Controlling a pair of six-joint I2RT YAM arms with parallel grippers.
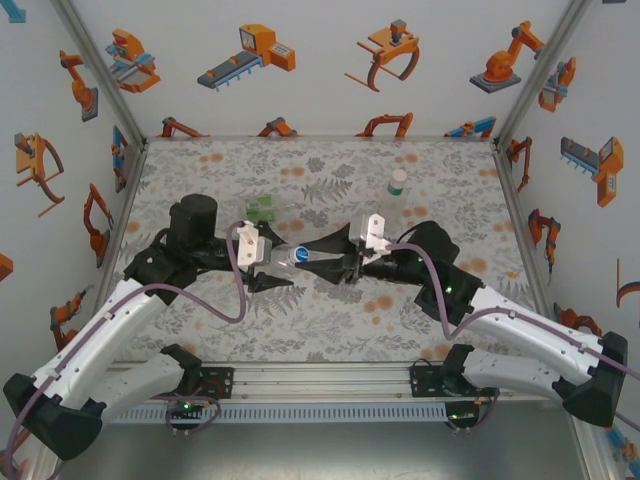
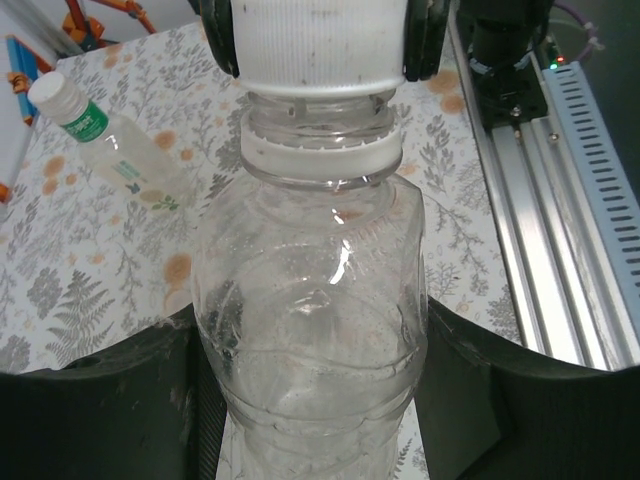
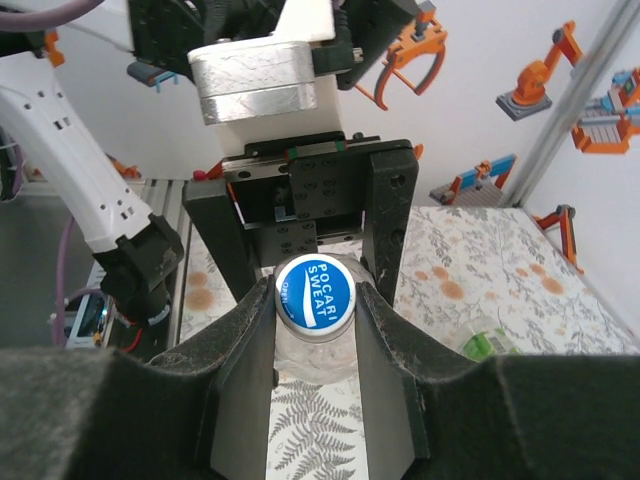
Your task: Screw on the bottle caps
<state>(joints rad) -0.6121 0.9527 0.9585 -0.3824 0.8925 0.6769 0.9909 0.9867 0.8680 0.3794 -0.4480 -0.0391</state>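
A clear bottle (image 1: 290,257) hangs roughly upright over the middle of the table between my two grippers. My left gripper (image 1: 265,263) is shut on its body (image 2: 310,300), a dark finger on each side. The blue-topped, white-sided cap (image 3: 316,293) sits on the bottle's neck, and my right gripper (image 3: 315,300) is shut on it. In the left wrist view the cap (image 2: 320,40) has bare thread and a loose ring beneath it. A second bottle (image 1: 397,183) with a green label and a whitish cap (image 2: 50,93) is at the back right.
A crumpled clear item with green print (image 1: 263,209) lies just behind my left gripper and appears in the right wrist view as a green patch (image 3: 490,338). The aluminium rail (image 1: 320,380) runs along the near edge. Walls close in the table's sides and back.
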